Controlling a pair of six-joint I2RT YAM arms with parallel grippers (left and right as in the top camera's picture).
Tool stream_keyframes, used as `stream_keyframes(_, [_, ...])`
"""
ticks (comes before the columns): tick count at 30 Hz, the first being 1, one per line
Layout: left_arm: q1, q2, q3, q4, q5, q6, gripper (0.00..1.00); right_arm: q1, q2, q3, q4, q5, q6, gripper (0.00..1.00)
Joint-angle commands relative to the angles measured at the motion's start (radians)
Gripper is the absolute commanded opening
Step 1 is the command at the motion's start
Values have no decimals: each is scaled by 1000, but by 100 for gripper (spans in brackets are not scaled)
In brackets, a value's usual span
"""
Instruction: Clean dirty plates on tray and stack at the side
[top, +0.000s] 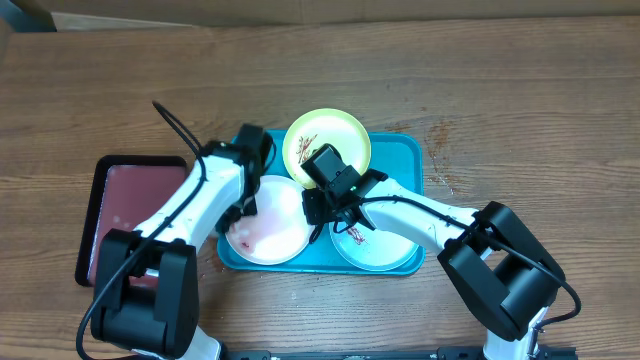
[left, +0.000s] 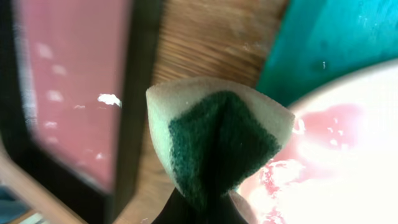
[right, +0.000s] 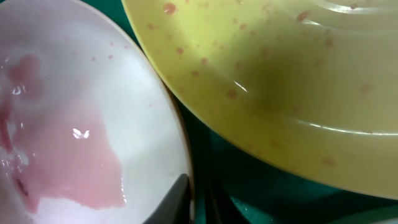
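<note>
Green-and-tan sponge (left: 217, 140) pinched in left gripper (top: 244, 207), right gripper (top: 317, 214) closed on smeared round white plate (top: 272, 228) rim, teal plastic tray (top: 405, 150).

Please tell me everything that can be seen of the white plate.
The white plate is round, shallow and glossy. It lies flat in the left part of the teal tray, close beside the yellow-green plate. A pink watery film and red smears cover its left part. The right gripper seems to pinch its right rim; the left gripper holds a sponge at its left edge.
</note>
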Motion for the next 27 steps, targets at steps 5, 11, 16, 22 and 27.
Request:
stream_keyframes(5, [8, -26, 297, -177, -38, -97, 4, -2, -12, -6, -1, -14, -37, 4])
stream_keyframes(11, [40, -148, 359, -201, 2, -114, 4, 10, -81, 50, -72, -31, -80, 4])
stream_keyframes(16, [169, -293, 359, -227, 71, -126, 4, 38, -132, 191, -243, 154, -108, 4])
stream_keyframes(22, [402, -360, 358, -271, 117, -121, 4, 85, -136, 412, -478, 540, -116, 4])
stream_keyframes(27, [532, -354, 317, -277, 232, -121, 4, 156, -136, 486, -515, 911, -189, 4])
